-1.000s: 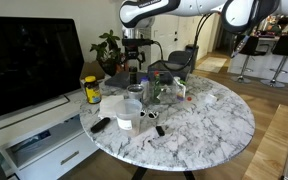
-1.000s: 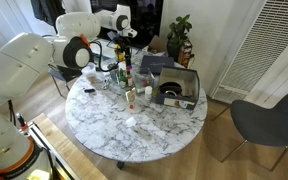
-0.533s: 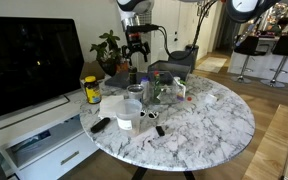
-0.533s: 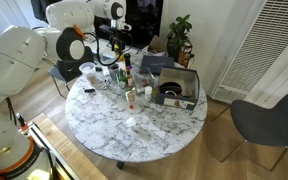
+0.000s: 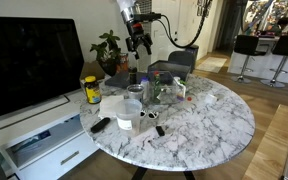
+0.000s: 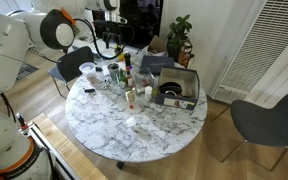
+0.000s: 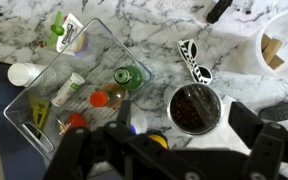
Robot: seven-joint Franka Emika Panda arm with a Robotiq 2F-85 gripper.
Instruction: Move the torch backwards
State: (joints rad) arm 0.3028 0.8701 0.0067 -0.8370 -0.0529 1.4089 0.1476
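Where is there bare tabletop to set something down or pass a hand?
Free: the table half beyond the clear tray, away from the yellow jar, is bare bar one small white scrap. Crowded: torch, jar, white cup and tray cluster together, with only narrow gaps.

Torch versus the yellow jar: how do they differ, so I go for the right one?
The torch is slim and dark; the yellow jar is stout, with a yellow lid. The torch stands further in on the table, roughly under the open gripper; the yellow jar stands near the edge by the monitor. Both stand upright on the marble table.
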